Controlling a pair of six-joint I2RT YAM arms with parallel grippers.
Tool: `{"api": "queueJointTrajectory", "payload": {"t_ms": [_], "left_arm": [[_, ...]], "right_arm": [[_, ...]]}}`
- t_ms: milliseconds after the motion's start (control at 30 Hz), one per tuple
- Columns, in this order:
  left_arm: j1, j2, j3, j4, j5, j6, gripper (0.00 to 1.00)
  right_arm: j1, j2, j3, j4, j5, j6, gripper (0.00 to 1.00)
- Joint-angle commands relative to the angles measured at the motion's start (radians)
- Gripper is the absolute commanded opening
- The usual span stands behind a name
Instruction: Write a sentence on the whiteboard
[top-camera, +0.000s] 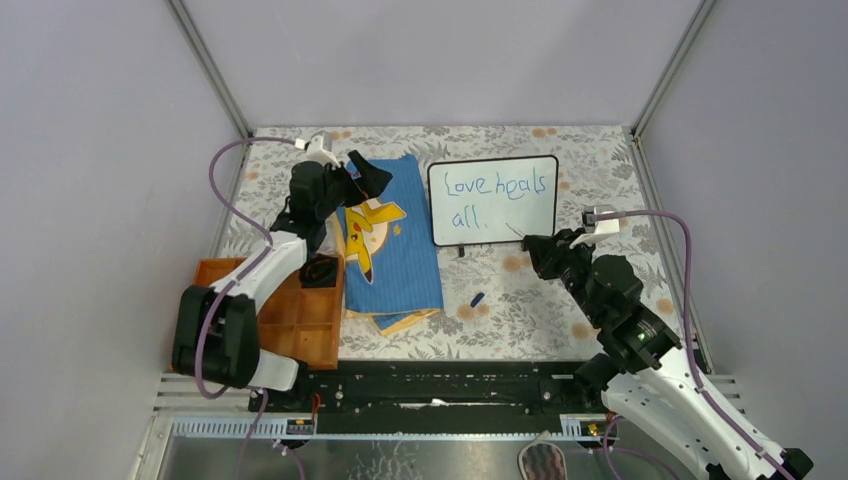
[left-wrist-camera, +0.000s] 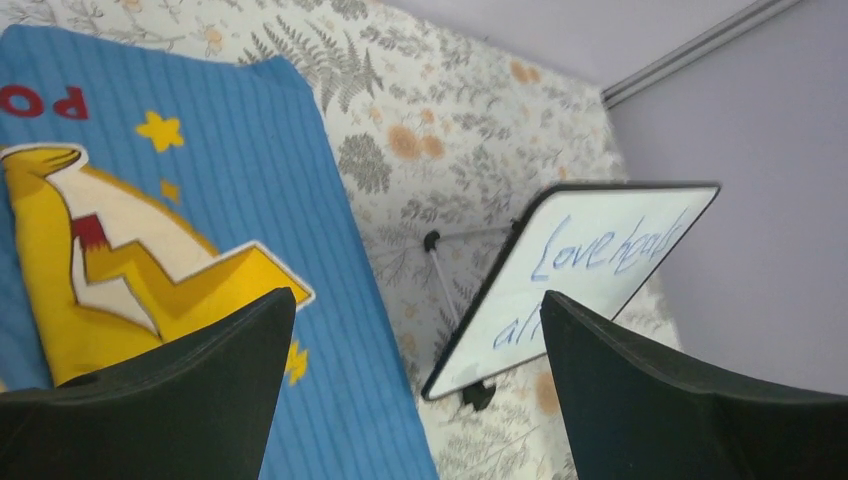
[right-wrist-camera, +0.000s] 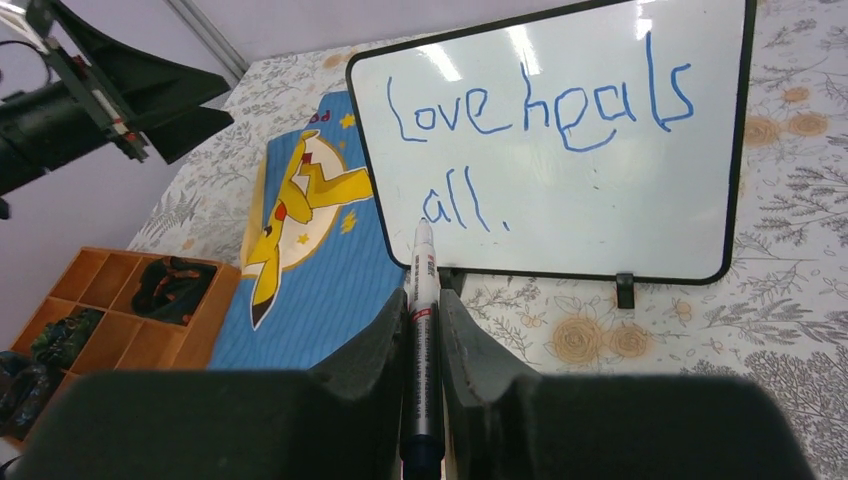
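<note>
The small white board with a thin black frame (top-camera: 493, 200) stands propped on its little black feet toward the far middle of the floral-print tabletop (top-camera: 520, 310), just right of the blue cartoon-print cloth (top-camera: 395, 250). The thin blue handwritten line (right-wrist-camera: 540, 105) reads "Love heals" above "all." with a full stop, so I judge the writing done. The right gripper (right-wrist-camera: 420, 310) has its fingers pinched narrow around a slim white and grey marker (right-wrist-camera: 423, 290), whose tip points at the board's lower left, just under "all"; I cannot tell whether it touches. The left gripper (left-wrist-camera: 418, 300) hangs over the cloth with its jaws spread wide and nothing between them, well apart from the board, so nothing braces it. That is the worry: any forward push from the marker could tip or slide the lightly propped board, and a sideways pull with the tip down would drag a stray stroke through the words. A small dark blue piece (top-camera: 477, 298), perhaps the cap, lies on the table between board and arm, where a low sweep might knock it away.
</note>
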Motion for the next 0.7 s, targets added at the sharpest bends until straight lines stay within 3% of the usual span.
{"api": "queueJointTrajectory", "payload": {"t_ms": [0,167,333,567,667], "left_arm": [[-0.171,-0.161,0.083,-0.325,-0.23,0.114,0.99],[-0.385,-0.259,0.129,-0.491,-0.561,0.295,0.99],[-0.402,-0.351,0.039,-0.445,-0.811,0.121,0.99],[-0.401,-0.334,0.055,-0.559,-0.831,-0.095,0.99],[-0.403,-0.312,0.077,-0.589,-0.782,-0.022,0.99]], "right_arm": [[-0.006,-0.075,-0.05,0.037,0.057,-0.027,0.0],[-0.005,-0.111,-0.076,0.081,0.117,-0.054,0.0],[-0.005,-0.109,-0.074,0.072,0.134,-0.058,0.0],[-0.006,-0.12,-0.067,0.053,0.14,-0.062,0.0],[-0.006,-0.12,-0.067,0.055,0.144,-0.063,0.0]]}}
